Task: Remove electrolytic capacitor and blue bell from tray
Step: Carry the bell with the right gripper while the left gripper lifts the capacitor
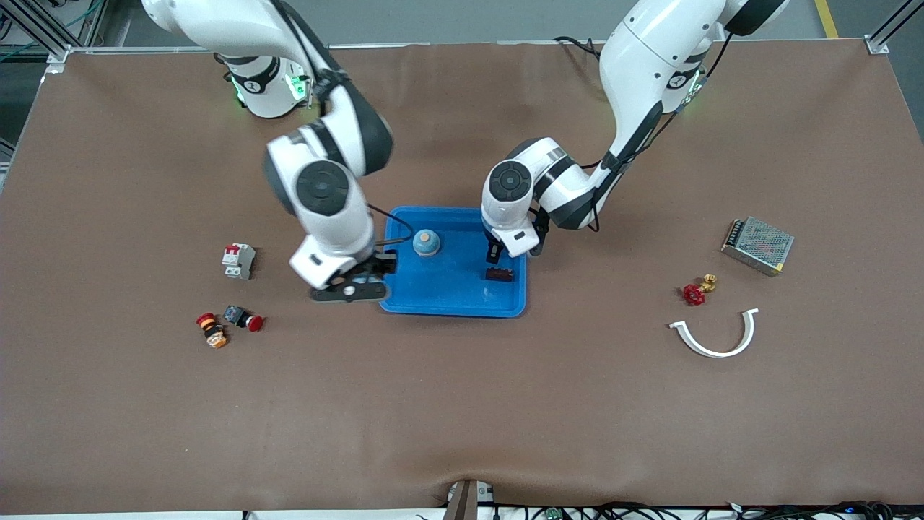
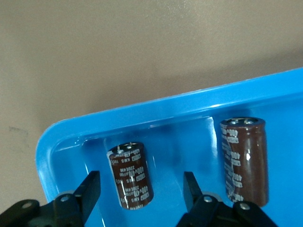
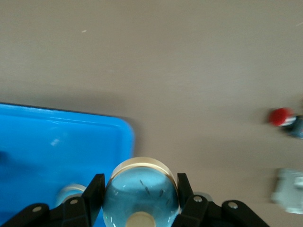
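Observation:
A blue tray lies mid-table. My right gripper hangs over the tray's edge at the right arm's end, shut on a blue domed bell with a pale rim. A second bell sits in the tray. My left gripper is low over the tray's corner at the left arm's end. It is open, its fingers on either side of a brown capacitor and clear of it. A second, larger capacitor lies beside it.
A white circuit breaker and two push buttons lie toward the right arm's end. Toward the left arm's end are a red valve, a white curved piece and a metal power supply.

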Action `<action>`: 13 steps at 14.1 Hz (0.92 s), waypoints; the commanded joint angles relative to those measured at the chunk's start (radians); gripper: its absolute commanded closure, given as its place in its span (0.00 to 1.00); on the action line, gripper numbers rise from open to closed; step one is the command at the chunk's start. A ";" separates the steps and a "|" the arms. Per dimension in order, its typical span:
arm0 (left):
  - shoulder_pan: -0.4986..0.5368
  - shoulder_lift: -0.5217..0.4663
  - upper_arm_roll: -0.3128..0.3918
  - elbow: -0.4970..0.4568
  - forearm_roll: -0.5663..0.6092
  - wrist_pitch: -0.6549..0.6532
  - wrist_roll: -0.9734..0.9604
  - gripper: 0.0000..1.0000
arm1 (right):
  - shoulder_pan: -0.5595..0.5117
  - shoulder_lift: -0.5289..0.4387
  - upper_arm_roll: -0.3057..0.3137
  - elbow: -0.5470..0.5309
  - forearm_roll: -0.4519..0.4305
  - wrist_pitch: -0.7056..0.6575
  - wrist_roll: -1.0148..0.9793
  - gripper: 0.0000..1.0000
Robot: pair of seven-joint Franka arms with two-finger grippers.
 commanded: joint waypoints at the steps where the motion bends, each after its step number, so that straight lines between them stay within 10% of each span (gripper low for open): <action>1: -0.001 0.003 -0.001 0.003 0.029 -0.003 -0.027 0.58 | -0.109 -0.099 0.013 -0.015 0.003 -0.085 -0.209 0.72; 4: -0.004 0.002 -0.001 0.005 0.029 -0.009 -0.027 1.00 | -0.245 -0.142 0.013 -0.014 0.002 -0.113 -0.479 0.72; 13: -0.004 -0.018 -0.002 0.063 0.029 -0.067 -0.014 1.00 | -0.544 -0.110 0.013 -0.025 -0.003 -0.092 -0.976 0.72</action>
